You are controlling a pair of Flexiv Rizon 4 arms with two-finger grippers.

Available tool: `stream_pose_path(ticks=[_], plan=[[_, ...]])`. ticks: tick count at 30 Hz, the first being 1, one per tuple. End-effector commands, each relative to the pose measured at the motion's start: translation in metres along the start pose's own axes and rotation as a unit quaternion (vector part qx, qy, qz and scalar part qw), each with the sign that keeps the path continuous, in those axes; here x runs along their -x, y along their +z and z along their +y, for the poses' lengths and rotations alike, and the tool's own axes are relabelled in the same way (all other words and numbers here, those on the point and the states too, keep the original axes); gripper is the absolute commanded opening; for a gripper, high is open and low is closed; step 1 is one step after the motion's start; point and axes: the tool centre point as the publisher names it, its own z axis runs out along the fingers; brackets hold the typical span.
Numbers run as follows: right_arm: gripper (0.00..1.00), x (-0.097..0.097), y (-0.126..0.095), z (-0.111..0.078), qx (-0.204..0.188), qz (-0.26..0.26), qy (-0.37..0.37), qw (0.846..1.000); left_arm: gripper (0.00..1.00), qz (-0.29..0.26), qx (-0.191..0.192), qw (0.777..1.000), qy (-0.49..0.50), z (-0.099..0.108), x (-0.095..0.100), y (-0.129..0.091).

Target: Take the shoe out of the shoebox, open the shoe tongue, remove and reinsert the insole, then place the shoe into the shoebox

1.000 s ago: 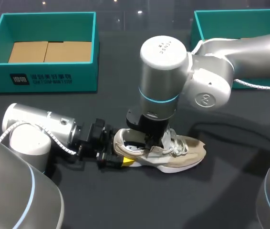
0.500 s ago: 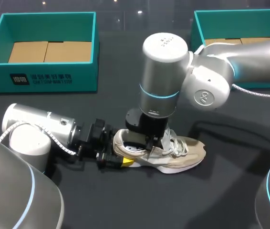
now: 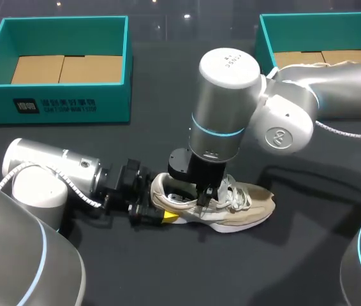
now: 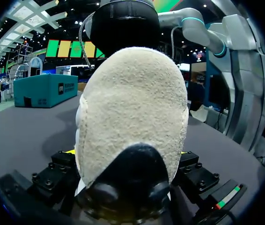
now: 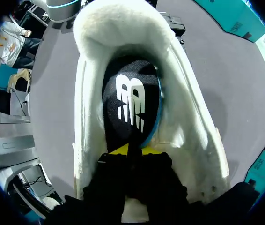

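On the table in the head view, the shoe (image 3: 247, 207) lies crosswise, well apart from the left shoebox (image 3: 66, 105) and the right shoebox (image 3: 308, 32), its heel toward the left gripper (image 3: 161, 211); in the left wrist view that gripper's fingers clamp the heel from both sides; in the right wrist view the right gripper (image 5: 128, 151) stands inside the collar, fingers pinched on the insole (image 5: 131, 101).

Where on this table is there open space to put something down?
Bare table lies between the left shoebox and the right shoebox, and in front of the shoe. Crowded at the middle: left gripper on the shoe's heel, right gripper down in its opening on the insole.
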Motion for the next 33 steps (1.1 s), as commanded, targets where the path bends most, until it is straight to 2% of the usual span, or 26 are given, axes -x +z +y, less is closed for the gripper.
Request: stream_pose_path(ticks=[1,5,13,25,29,33], plan=[[0.0,-0.012,-0.003,-0.015,0.058,-0.005,-0.015,0.998,0.0,-0.001,0.001,1.0,-0.001,0.0,0.002,0.0],[0.0,-0.011,-0.018,-0.019,0.099,-0.013,-0.038,0.994,0.0,-0.001,0.001,1.0,-0.001,0.0,0.002,0.0],[0.0,-0.008,-0.039,-0.013,0.142,-0.026,-0.078,0.986,0.0,-0.001,0.001,1.0,-0.001,0.0,0.002,0.0],[0.0,0.002,-0.044,-0.017,0.223,-0.018,-0.118,0.967,0.0,-0.001,0.001,1.0,-0.001,0.0,0.002,0.0],[0.0,0.005,-0.047,-0.018,0.253,-0.02,-0.142,0.957,0.0,-0.001,0.001,1.0,-0.001,0.0,0.002,0.0],[0.0,0.005,-0.054,-0.017,0.268,-0.031,-0.16,0.95,0.0,-0.001,0.001,1.0,-0.001,0.0,0.002,0.0]])
